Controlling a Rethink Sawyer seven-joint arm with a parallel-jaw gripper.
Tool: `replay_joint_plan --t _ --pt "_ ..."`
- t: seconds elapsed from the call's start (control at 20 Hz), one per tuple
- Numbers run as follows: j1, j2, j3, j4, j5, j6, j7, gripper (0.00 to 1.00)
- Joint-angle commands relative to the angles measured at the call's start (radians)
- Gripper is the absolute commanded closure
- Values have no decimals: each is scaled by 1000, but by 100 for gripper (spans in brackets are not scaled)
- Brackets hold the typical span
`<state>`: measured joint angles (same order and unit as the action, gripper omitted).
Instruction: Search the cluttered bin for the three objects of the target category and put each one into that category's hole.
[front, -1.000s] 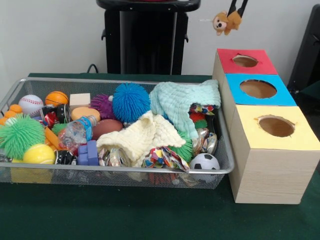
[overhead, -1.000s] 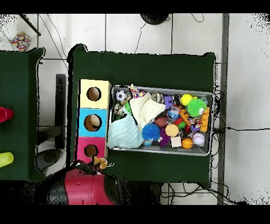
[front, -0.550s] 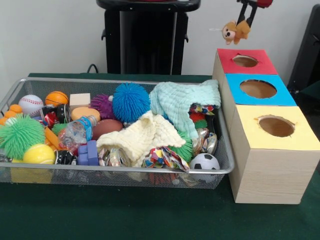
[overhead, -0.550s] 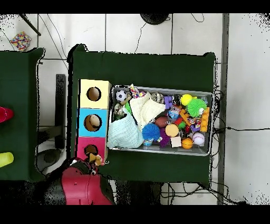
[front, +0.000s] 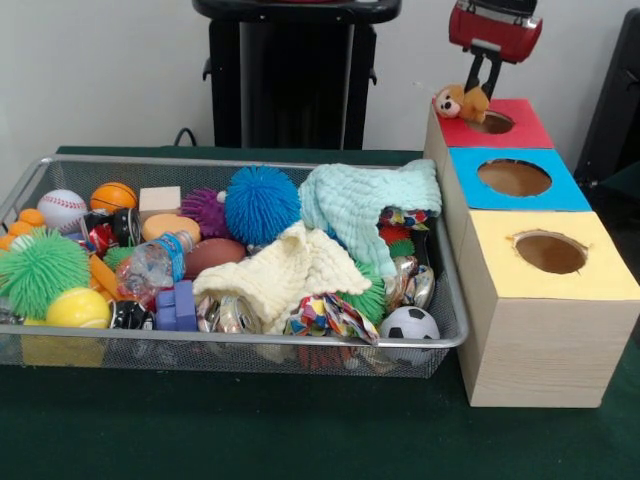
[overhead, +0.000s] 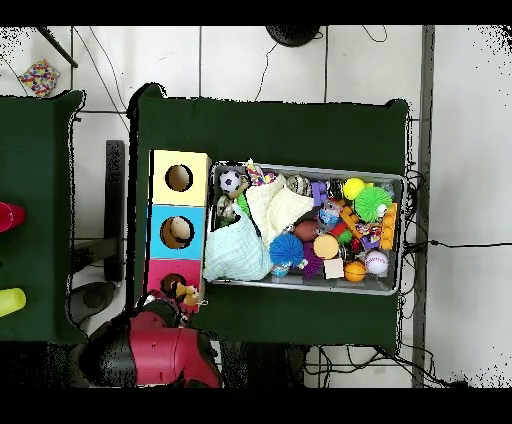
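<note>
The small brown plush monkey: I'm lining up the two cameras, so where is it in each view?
Front view: the small brown plush monkey hangs from the gripper at upper right, beside the red-topped box hole.
Overhead view: lower left, beside that same red-topped hole, the shared landmark.

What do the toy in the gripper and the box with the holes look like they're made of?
Monkey toy: soft plush, going by its fuzzy brown-and-tan surface. Box: sides look like pale wood or wood-print board, with visible grain; the coloured tops look like matte paper or card.
</note>
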<state>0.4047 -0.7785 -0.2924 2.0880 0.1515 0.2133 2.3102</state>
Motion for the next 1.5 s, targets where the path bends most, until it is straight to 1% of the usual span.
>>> replay_joint_plan --t 0.05,0.2,0.25,0.3,0.4,0.45,0.7,0.85,1.3,1.5 --pt "17 94 25 -29 67 25 208 100" --pt "33 83 -3 -58 66 90 185 100" --pt "32 81 -5 -58 70 95 184 100" --pt "37 78 -4 -50 78 93 193 100" --pt "20 73 23 -27 97 76 203 100" --pt "16 71 24 -28 97 74 198 100" --pt "37 73 5 -33 102 94 201 100" --pt "50 68 3 -29 118 103 214 100" --pt "57 67 20 -47 161 134 217 100" --pt "86 82 9 -67 184 147 231 100"
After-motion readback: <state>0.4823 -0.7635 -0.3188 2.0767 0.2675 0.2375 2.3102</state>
